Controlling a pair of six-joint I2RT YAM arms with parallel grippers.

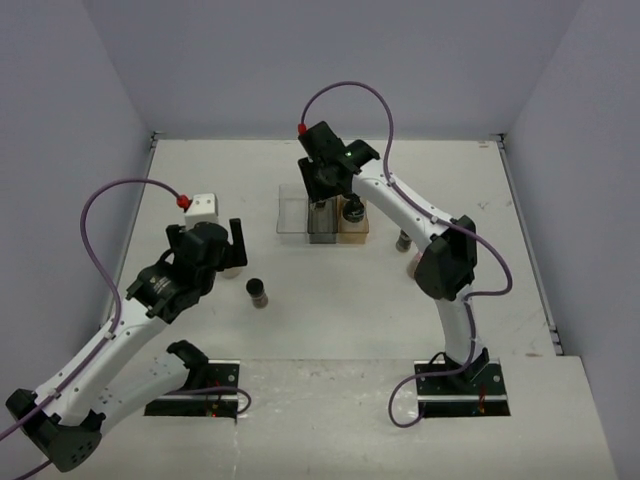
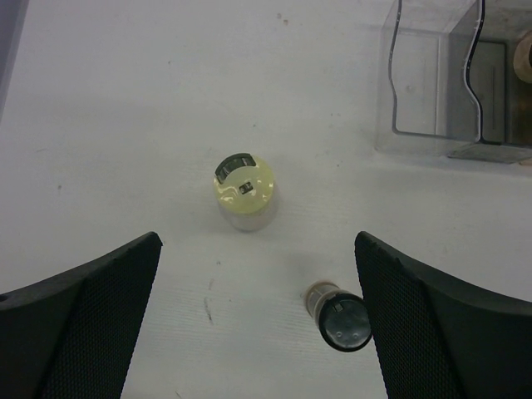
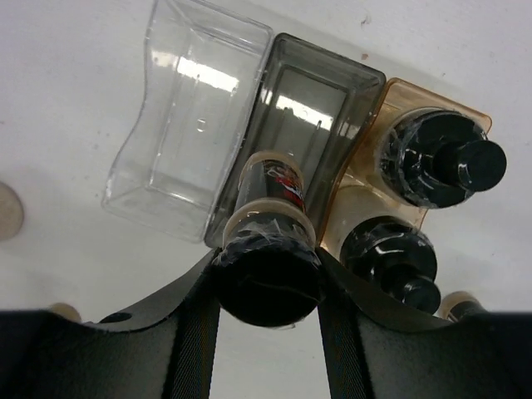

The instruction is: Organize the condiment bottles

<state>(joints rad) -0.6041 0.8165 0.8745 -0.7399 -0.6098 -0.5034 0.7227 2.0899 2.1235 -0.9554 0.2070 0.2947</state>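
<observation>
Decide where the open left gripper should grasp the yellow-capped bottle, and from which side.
Best come straight down on the yellow-capped bottle and pinch its round cap: it stands upright, free all round. Keep the left gripper clear of the black-capped bottle nearby.

Setting: robot lab cell. White tabletop point(image 1: 330, 320), bare pale walls point(image 1: 330, 60) on three sides. Bolted down: left arm point(image 1: 100, 350), right arm point(image 1: 440, 262).
</observation>
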